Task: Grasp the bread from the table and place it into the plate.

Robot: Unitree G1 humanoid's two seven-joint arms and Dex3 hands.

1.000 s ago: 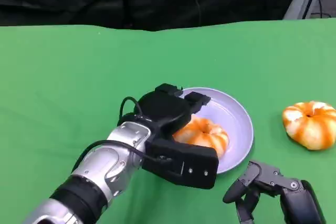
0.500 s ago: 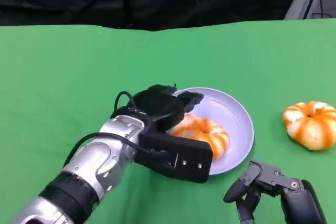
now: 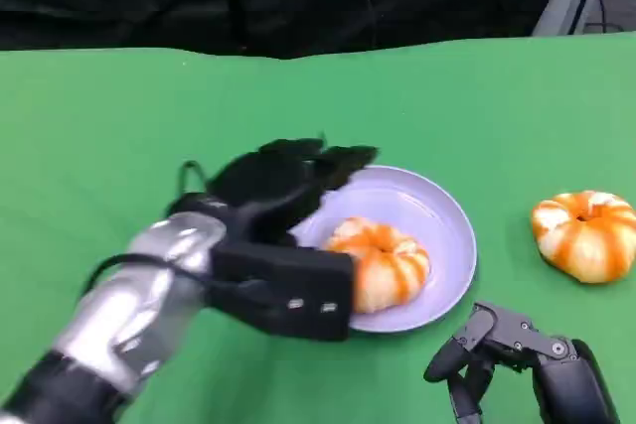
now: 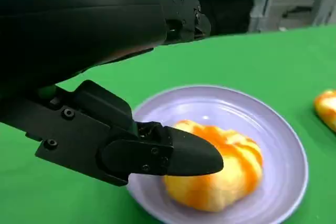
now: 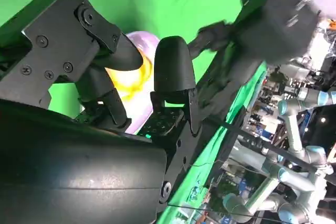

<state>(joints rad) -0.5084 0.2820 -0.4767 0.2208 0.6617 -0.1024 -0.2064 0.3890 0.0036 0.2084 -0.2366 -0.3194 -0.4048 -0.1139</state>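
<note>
The bread (image 3: 383, 263) lies in the lavender plate (image 3: 437, 215). My left hand (image 3: 273, 196) hovers beside it, released, fingers spread. My right hand (image 3: 517, 354) is empty, fingers apart.

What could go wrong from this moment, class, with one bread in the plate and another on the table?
1. The left hand hangs open close beside the bread in the plate; a finger may clip the bread or plate rim and nudge them.
2. The second bread lies on the green table near the picture's right edge; a clumsy reach by the right hand may push it away.
</note>
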